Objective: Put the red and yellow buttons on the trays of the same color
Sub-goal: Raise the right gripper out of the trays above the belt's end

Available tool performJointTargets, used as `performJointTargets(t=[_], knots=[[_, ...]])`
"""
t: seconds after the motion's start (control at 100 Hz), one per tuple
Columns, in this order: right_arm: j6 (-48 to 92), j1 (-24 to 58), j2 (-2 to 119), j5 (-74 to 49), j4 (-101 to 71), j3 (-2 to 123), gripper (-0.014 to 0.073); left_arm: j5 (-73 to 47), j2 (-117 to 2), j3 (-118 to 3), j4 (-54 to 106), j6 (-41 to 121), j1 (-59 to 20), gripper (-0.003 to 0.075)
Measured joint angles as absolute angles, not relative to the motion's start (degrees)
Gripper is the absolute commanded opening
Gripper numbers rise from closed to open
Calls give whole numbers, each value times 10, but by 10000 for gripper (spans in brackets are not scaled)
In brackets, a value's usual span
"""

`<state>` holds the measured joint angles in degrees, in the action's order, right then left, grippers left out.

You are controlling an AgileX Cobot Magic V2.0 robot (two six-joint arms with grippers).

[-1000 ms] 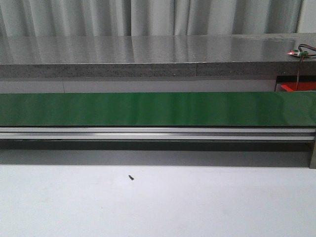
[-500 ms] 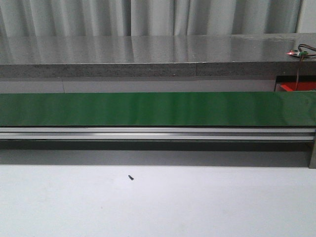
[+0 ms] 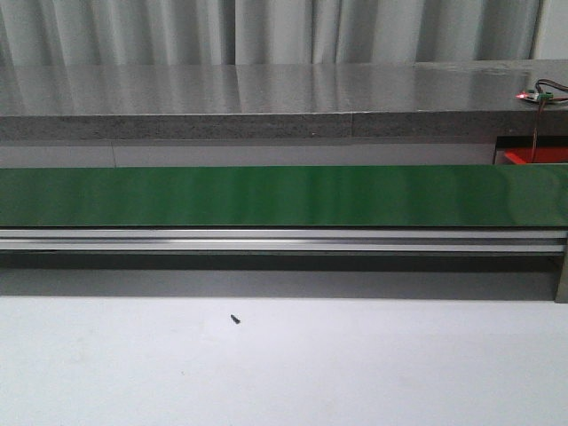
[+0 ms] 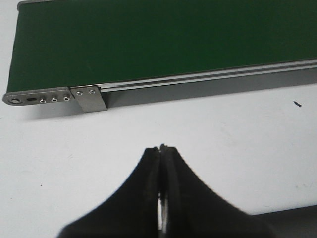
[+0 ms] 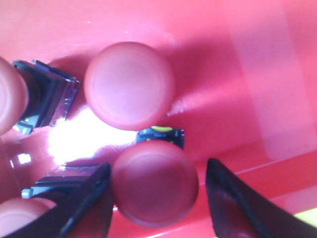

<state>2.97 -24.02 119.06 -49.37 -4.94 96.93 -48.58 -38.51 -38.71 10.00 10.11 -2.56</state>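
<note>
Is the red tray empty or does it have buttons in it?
Not empty. The red tray holds several red buttons, one between the right gripper's open fingers.

White counter (image 3: 355,373) lay before me. A long green conveyor belt (image 3: 284,195) on a metal frame (image 3: 284,241) stood across its far part. One small dark screw (image 3: 236,319) lay alone on the bare surface, near the belt's front rail.

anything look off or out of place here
One stray item: a small dark screw lies loose on the white table in front of the green conveyor belt. Otherwise nothing stands out.
</note>
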Motion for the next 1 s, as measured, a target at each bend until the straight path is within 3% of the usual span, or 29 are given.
performJointTargets(t=[0.41, 0.48, 0.77, 1.0], knots=[[30, -227, 1155, -523, -50, 969, 409, -486, -385, -387, 100, 101, -26, -20], [30, -222, 1145, -534, -47, 969, 349, -486, -385, -387, 100, 101, -26, -20], [31, -170, 1081, -575, -6, 969, -57, -486, -385, -387, 100, 101, -26, -20], [30, -118, 1026, -598, -7, 958, -66, -486, -385, -387, 100, 101, -26, -20]])
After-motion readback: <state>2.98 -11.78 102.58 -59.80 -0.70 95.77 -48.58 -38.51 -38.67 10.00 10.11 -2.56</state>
